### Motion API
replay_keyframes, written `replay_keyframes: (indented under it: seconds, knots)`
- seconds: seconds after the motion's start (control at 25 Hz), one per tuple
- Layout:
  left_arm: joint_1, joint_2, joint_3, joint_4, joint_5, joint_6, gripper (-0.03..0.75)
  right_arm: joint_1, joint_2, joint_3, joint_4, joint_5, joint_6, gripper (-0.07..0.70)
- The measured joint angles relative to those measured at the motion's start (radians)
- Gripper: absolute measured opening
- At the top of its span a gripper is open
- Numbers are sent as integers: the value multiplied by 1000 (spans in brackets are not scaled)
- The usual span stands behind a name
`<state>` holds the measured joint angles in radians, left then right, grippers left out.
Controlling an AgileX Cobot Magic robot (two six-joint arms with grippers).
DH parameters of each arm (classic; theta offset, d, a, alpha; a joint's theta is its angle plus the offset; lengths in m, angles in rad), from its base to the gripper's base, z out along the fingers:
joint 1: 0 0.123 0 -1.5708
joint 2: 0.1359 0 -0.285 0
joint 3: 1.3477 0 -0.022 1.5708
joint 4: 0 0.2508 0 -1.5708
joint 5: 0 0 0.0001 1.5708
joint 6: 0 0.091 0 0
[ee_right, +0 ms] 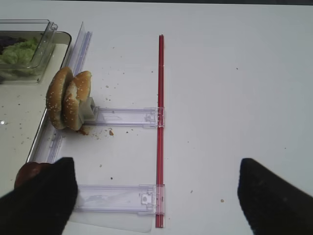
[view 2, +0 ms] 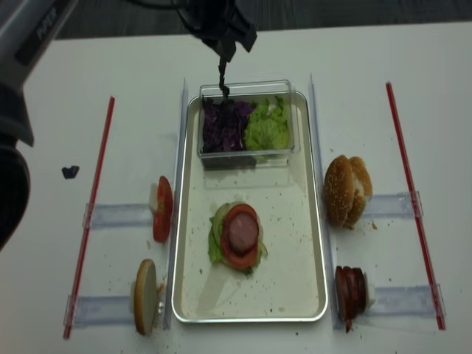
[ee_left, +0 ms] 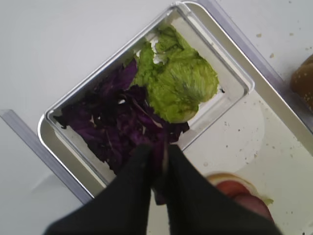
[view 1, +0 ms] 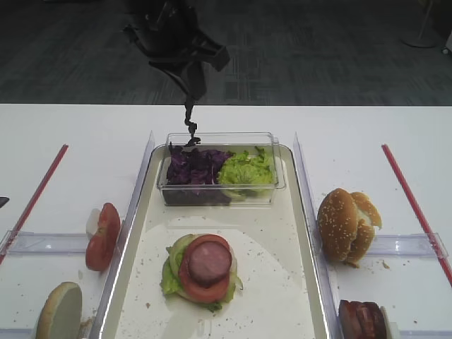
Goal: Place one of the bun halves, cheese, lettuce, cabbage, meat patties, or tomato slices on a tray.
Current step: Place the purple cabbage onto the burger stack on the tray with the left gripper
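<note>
My left gripper hangs above the back rim of the clear box, shut on a thin dangling strip of purple cabbage. In the left wrist view the fingers pinch that strip over the cabbage pile. On the cream tray, a meat patty lies on a tomato slice and lettuce. My right gripper is open over bare table, with the bun halves ahead to its left.
Tomato slices and one bun half stand in clear holders left of the tray. Bun halves and meat patties stand on its right. Red strips mark both sides. A small dark scrap lies far left.
</note>
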<state>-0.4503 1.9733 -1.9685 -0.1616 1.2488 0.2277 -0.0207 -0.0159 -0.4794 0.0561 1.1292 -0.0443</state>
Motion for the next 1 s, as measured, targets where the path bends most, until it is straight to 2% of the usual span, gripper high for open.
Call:
replay_keyframes:
  seconds: [0.56,1.0]
  knots:
    - [-77,-211,258,-2,-2,-11,41,0,0,0,0,0,1,678]
    - [-192,-302,433,-9,-9,-16,41,0,0,0,0,0,1,678]
